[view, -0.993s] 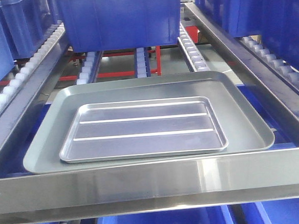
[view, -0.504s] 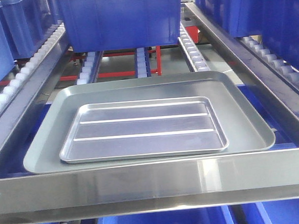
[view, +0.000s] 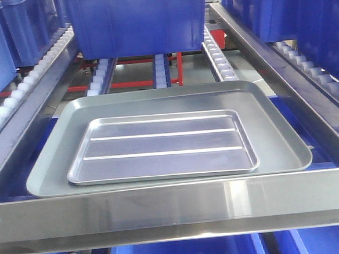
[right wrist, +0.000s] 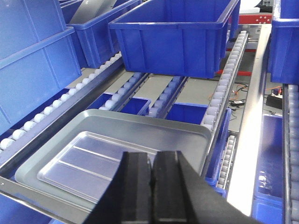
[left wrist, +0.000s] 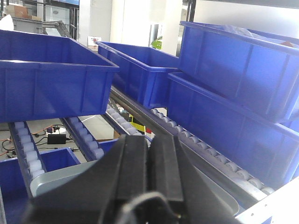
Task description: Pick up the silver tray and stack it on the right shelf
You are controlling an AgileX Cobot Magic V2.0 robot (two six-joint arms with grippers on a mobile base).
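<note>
The silver tray [view: 162, 146] sits on the rack straight ahead. Both the left gripper [left wrist: 148, 172] and the right gripper [right wrist: 152, 182] are closed, empty; should open before approaching the tray's near rim.

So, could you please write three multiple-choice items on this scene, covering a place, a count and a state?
1. Where does the silver tray lie?
A. on the rack straight ahead
B. in a blue crate
C. on the floor

2. How many raised ribs cross its base?
A. none
B. two
C. five

3. How does the right claw stand?
A. shut, empty
B. wide open
C. gripping the tray

Answers:
1. A, it sits there in the front view.
2. B, two bright lengthwise lines show.
3. A, its fingers meet above the tray with nothing between.
</note>
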